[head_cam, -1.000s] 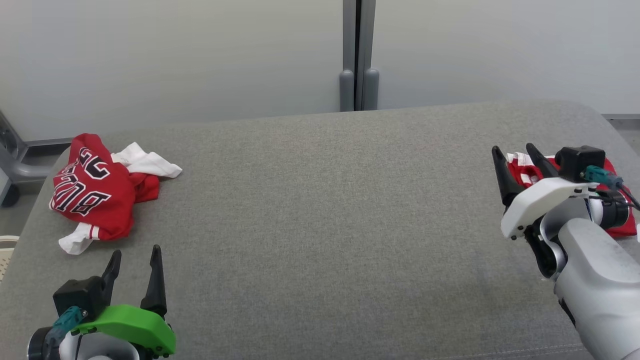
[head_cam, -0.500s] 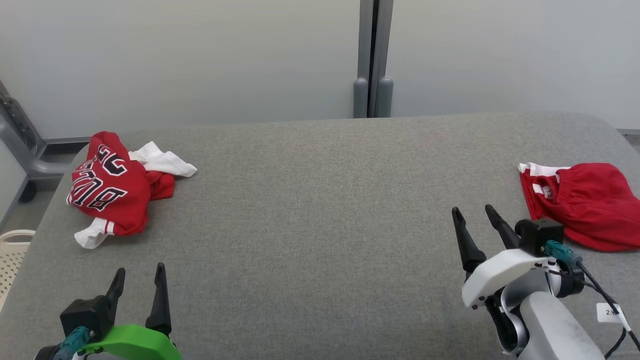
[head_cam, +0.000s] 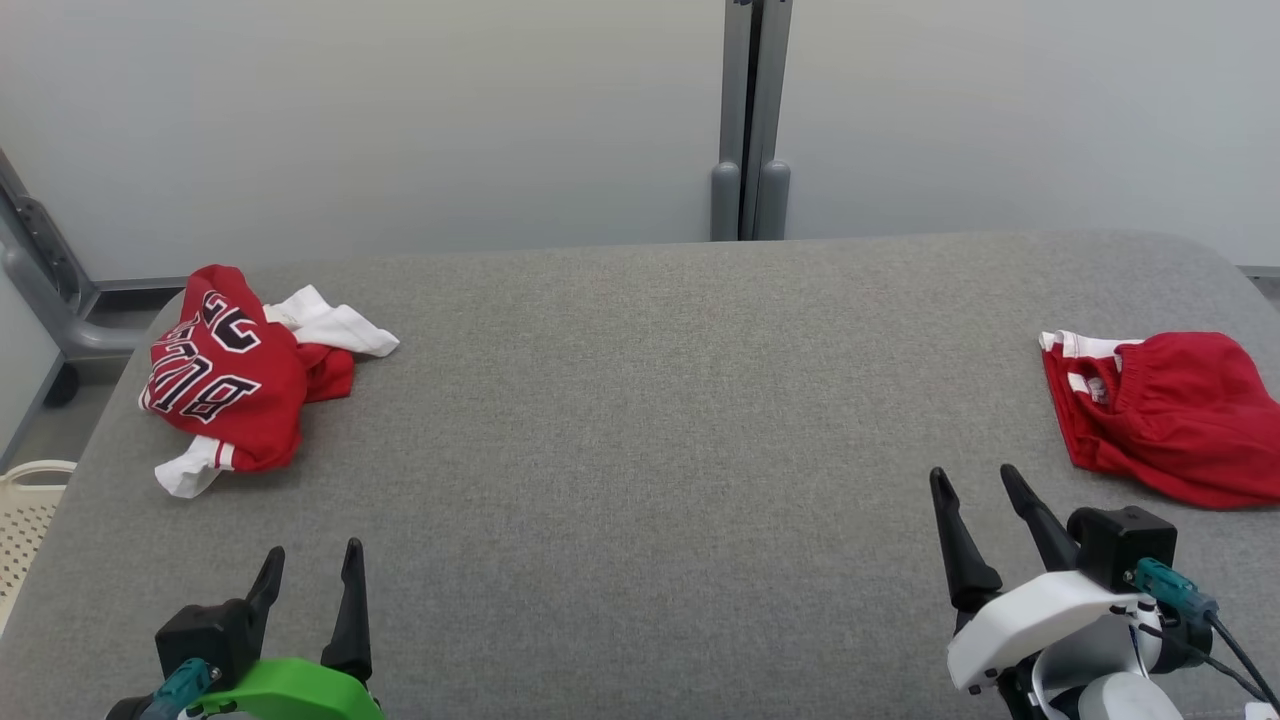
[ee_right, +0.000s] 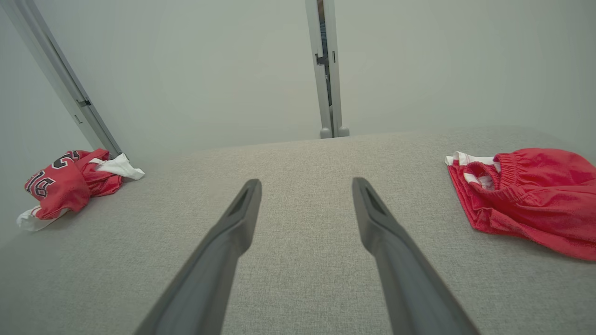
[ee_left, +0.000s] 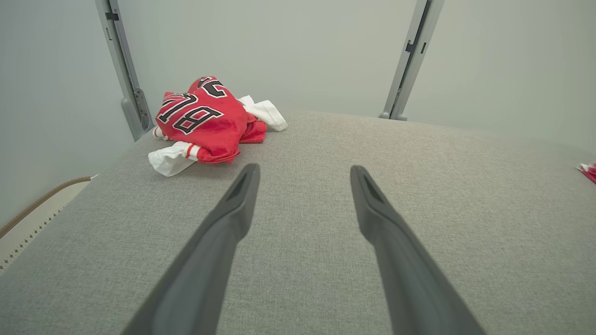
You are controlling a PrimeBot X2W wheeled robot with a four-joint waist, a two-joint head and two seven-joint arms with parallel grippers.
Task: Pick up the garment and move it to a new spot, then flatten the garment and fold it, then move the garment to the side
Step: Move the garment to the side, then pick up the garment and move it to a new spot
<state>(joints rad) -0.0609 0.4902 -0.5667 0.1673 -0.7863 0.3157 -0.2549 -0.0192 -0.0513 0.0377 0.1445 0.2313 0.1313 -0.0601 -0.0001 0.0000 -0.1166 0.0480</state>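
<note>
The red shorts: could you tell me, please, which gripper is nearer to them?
Right. The right gripper sits just below-left of the red shorts in the head view; the left gripper is across by the jersey.

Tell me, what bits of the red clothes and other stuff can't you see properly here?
- Crumpled red jersey with black-and-white lettering: head view, its own folds hide part of the lettering.
- Red fabric shorts with white trim: head view, right edge cuts them off.
- Cream perforated plastic basket: head view, left edge and grey fabric table hide most.
</note>
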